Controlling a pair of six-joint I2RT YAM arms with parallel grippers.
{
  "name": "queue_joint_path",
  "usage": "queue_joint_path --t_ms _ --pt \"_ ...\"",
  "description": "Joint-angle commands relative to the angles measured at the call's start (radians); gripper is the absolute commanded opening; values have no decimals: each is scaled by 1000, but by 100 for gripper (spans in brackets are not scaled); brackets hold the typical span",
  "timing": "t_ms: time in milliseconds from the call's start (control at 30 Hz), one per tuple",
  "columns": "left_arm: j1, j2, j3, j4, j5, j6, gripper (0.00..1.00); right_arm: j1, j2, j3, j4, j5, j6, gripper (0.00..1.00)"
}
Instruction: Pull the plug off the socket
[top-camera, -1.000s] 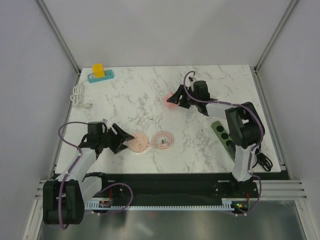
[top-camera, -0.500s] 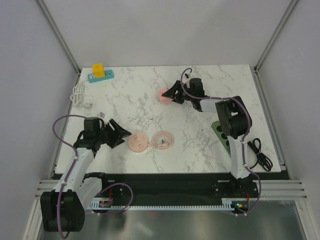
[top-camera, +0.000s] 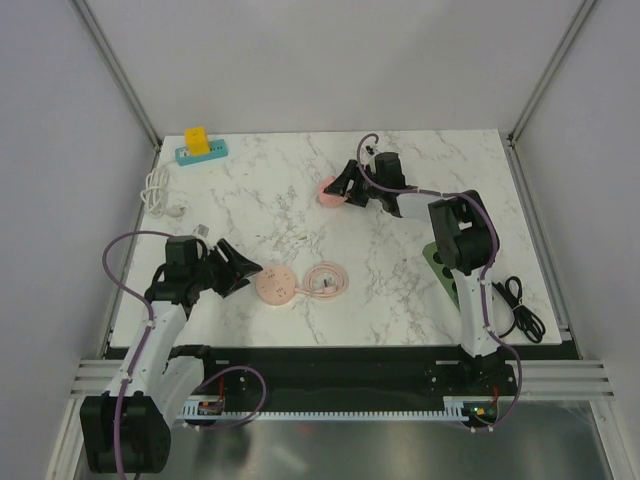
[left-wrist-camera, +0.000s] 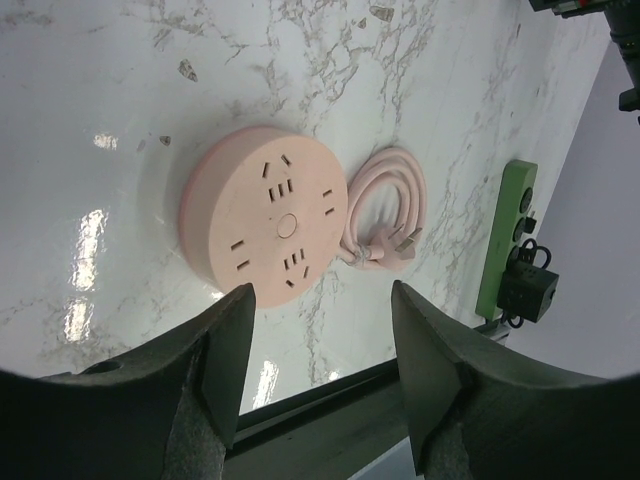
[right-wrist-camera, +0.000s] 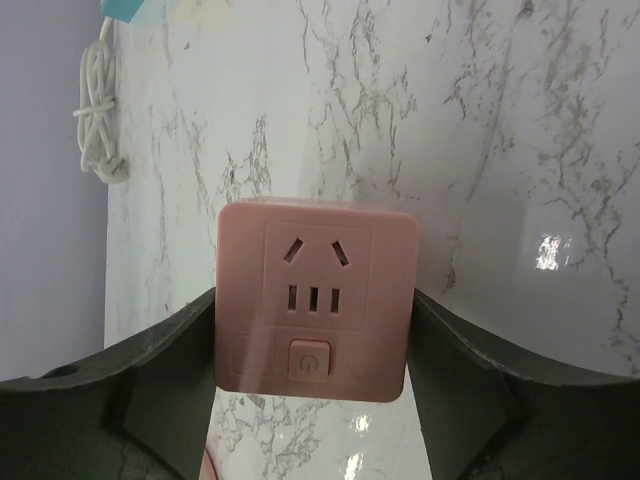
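A round pink socket (top-camera: 275, 286) (left-wrist-camera: 265, 215) lies flat on the marble near the front, its coiled pink cable (top-camera: 327, 279) (left-wrist-camera: 385, 215) beside it. My left gripper (top-camera: 243, 271) (left-wrist-camera: 320, 300) hovers just left of the socket, open, with nothing between its fingers. At the far middle of the table my right gripper (top-camera: 345, 188) (right-wrist-camera: 312, 330) is opening around a square pink plug (top-camera: 328, 190) (right-wrist-camera: 315, 300). Both fingers are at the plug's sides, and its face with a power button points at the camera.
A green power strip (top-camera: 447, 270) (left-wrist-camera: 513, 225) with a black plug and black cable (top-camera: 520, 315) lies at the right edge. A teal strip with a yellow adapter (top-camera: 200, 148) sits at the back left, with a bundled white cable (top-camera: 157, 192) (right-wrist-camera: 100, 110) near it.
My right gripper has carried the pink plug left and farther back. My left gripper has drawn back a little from the round socket and its jaws have narrowed slightly.
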Motion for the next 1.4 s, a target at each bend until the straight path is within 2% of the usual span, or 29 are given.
queue_joint_path --t_ms 0,33,100,333,500,633,767,867,933,967,1000,1067,1100,1200,1300,1367 --pt "1 -33 9 -9 24 27 63 -6 3 53 -57 37 -69 77" --pt "1 -37 7 -12 20 27 63 -7 0 56 -71 48 -78 79" --pt "1 -45 9 -17 18 27 63 -9 -11 65 -101 59 -101 97" --pt "3 -42 18 -24 12 24 63 -47 -86 134 -297 132 -244 98" --pt "1 -36 27 -26 10 24 64 -75 -260 206 -607 356 -408 98" --pt "1 -19 43 -24 6 33 67 -70 -431 91 -663 410 -433 98" --pt "1 7 60 -21 20 33 68 -26 -609 -161 -657 416 -434 98" --pt "3 -14 61 -21 41 27 67 71 -678 -338 -582 348 -471 98" --pt "-29 -34 63 -21 55 22 67 183 -710 -427 -508 294 -485 98" --pt "-31 -50 67 -20 62 20 67 223 -716 -502 -438 286 -485 98" --pt "-34 -50 73 -21 82 24 67 294 -719 -532 -402 283 -480 98" --pt "-34 -44 104 -32 107 34 67 361 -712 -585 -318 294 -469 98" --pt "-32 -34 118 -44 130 42 67 419 -701 -589 -313 300 -472 97" --pt "-32 -56 159 -75 148 54 66 515 -637 -546 -325 326 -524 88" --pt "-34 -93 181 -80 136 65 66 576 -568 -478 -382 402 -566 73" --pt "-32 -94 201 -87 132 73 65 589 -532 -445 -396 422 -572 70"
